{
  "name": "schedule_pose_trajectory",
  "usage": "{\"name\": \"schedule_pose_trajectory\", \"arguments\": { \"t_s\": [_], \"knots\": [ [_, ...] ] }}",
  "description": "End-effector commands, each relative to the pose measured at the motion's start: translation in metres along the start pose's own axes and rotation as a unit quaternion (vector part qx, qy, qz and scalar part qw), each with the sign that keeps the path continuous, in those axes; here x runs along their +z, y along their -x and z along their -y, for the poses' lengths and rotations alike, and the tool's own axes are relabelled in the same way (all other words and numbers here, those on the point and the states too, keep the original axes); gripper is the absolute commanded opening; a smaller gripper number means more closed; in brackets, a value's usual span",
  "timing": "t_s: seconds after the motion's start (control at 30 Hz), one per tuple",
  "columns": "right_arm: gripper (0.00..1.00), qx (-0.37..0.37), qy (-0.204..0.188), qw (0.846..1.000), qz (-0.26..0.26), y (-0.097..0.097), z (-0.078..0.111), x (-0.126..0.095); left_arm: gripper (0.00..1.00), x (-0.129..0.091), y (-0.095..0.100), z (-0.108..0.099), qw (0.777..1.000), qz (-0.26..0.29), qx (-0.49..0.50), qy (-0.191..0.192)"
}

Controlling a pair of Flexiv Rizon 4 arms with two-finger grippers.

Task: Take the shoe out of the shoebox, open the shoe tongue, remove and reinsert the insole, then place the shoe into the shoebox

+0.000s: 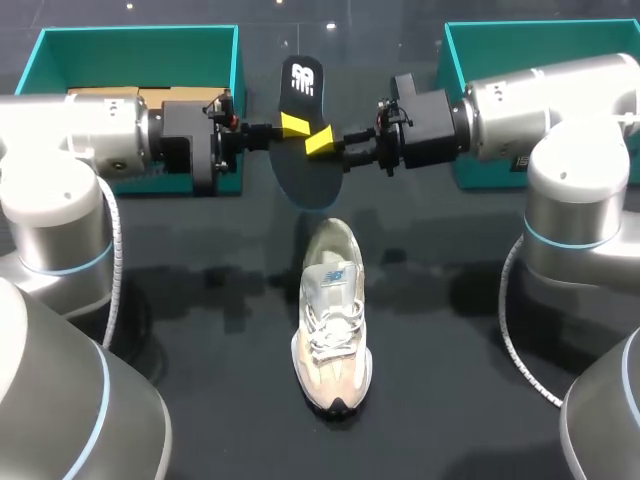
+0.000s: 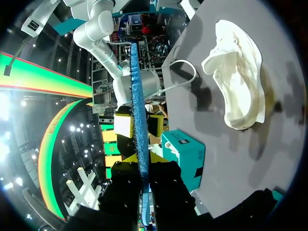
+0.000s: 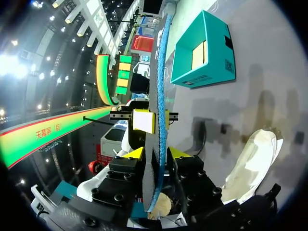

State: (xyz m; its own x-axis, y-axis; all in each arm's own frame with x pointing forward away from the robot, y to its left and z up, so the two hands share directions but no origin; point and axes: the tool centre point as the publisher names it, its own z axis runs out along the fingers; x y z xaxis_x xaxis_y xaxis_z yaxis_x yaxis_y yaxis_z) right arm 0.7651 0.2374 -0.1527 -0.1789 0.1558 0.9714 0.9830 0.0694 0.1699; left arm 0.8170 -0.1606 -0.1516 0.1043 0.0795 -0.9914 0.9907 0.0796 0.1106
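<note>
I have the insole (image 1: 300,150) held up off the table (image 1: 200,330) between both arms, in the gap between the two teal boxes. The left gripper (image 1: 293,125) comes in from the left and the right gripper (image 1: 320,142) from the right, and they meet at the middle of the insole's length, each taking one long side. In the left wrist view the insole (image 2: 139,120) runs edge-on straight out between my left gripper (image 2: 143,163), whose two yellow tips are narrow and press against it from both sides. The right wrist view shows the same: the right gripper (image 3: 155,154) is closed down on the blue edge of the insole (image 3: 158,120), with a tip on each face. The shoe (image 1: 332,320) stands upright on its sole on the table just nearer me than the insole. Its heel points toward the boxes and its toe toward the near edge, and the laces are loose across the top. It touches neither gripper. The left shoebox (image 1: 140,32) sits at the far left with something brown inside. The right shoebox (image 1: 500,30) sits at the far right, partly behind my right arm.
</note>
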Motion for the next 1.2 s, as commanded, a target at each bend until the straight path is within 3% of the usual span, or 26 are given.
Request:
{"name": "schedule_pose_trajectory", "arguments": {
  "t_s": [0.03, 0.43, 0.67, 0.8, 0.83, 0.87, 0.9, 1.2],
  "knots": [
    [0.24, 0.0, 0.0, 1.0, -0.002, 0.001, 0.0, 0.004, 0.0, 0.003, -0.001, 0.0, 1.0, 0.001, 0.001, 0.001],
    [0.14, -0.004, -0.001, 1.0, -0.006, 0.0, 0.0, 0.006, 0.0, 0.003, -0.002, 0.001, 1.0, 0.003, 0.002, 0.001],
    [0.0, -0.005, 0.001, 1.0, -0.006, 0.0, 0.001, 0.007, 0.0, 0.003, -0.002, 0.002, 1.0, 0.003, 0.003, 0.0],
    [0.0, -0.006, 0.003, 1.0, -0.01, 0.0, 0.002, 0.006, 0.0, 0.003, -0.002, 0.003, 1.0, 0.001, 0.0, -0.001],
    [0.0, -0.006, 0.003, 1.0, -0.01, 0.0, 0.002, 0.006, 0.05, 0.003, -0.002, 0.003, 1.0, 0.001, -0.001, -0.001],
    [0.0, -0.007, 0.003, 1.0, -0.011, 0.0, 0.002, 0.006, 0.68, 0.002, -0.003, 0.003, 1.0, -0.001, -0.004, -0.001],
    [0.0, -0.008, 0.003, 1.0, -0.011, 0.0, 0.002, 0.006, 1.0, 0.001, -0.003, 0.004, 1.0, 0.0, -0.007, -0.002],
    [0.0, -0.015, 0.007, 1.0, -0.013, 0.005, 0.001, -0.004, 1.0, -0.039, 0.0, 0.019, 1.0, -0.013, -0.028, 0.006]
  ]
}}
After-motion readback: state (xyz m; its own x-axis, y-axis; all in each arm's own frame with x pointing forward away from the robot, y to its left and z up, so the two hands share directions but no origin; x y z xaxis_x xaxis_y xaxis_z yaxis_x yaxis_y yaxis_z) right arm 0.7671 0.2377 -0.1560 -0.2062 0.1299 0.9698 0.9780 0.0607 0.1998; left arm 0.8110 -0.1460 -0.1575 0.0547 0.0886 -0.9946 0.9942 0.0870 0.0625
